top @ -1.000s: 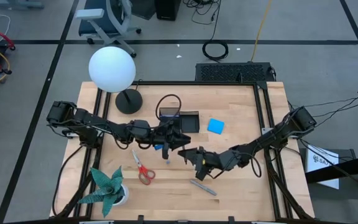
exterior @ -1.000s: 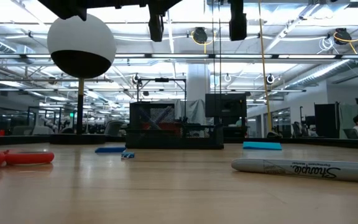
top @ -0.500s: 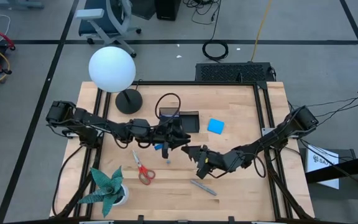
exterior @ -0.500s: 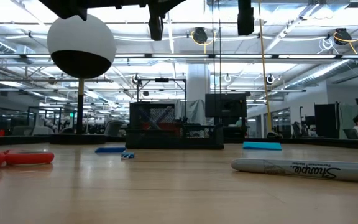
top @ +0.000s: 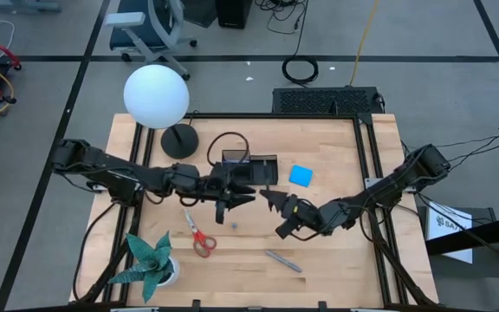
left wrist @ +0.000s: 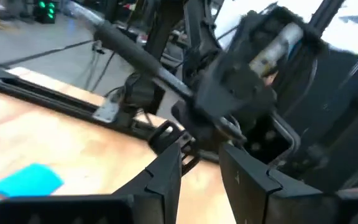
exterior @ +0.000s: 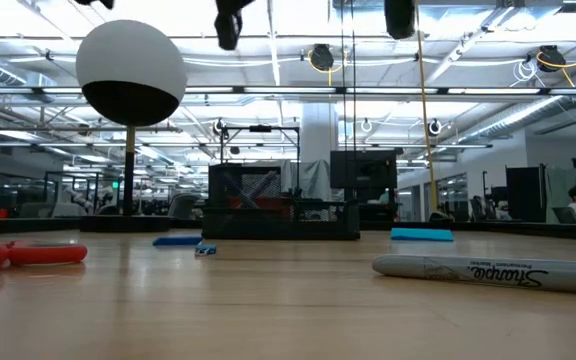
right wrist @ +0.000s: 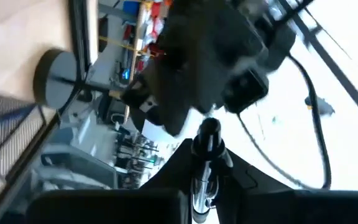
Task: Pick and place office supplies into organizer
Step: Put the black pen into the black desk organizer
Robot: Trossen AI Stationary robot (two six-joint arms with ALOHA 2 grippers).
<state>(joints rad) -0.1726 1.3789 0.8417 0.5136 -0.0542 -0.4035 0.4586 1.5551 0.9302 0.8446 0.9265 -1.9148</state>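
From above, two dark robot arms reach toward the middle of a wooden table [top: 336, 156]. The left gripper [top: 232, 198] hangs just in front of the black organizer [top: 251, 167], its fingers [left wrist: 166, 177] parted with nothing between them. The right gripper [top: 271, 201] is raised just beside it, near the organizer's front right corner, clenched on a thin dark pen [right wrist: 205, 163] that stands up between its fingers.

The organizer sits near the table's middle, toward the far edge. A bright blue square pad [top: 301, 176] lies just to its right, apart from it. A tiny blue block [top: 233, 224] lies on the wood in front of the left gripper. Red-handled scissors [top: 199, 236] lie nearer the front, left of centre. A grey Sharpie marker [top: 282, 260] lies on the table near the front edge, below the right arm.

A white globe lamp [top: 156, 96] stands on a round black base [top: 179, 140] at the far left. A green paper plant [top: 149, 258] sits at the front left corner.
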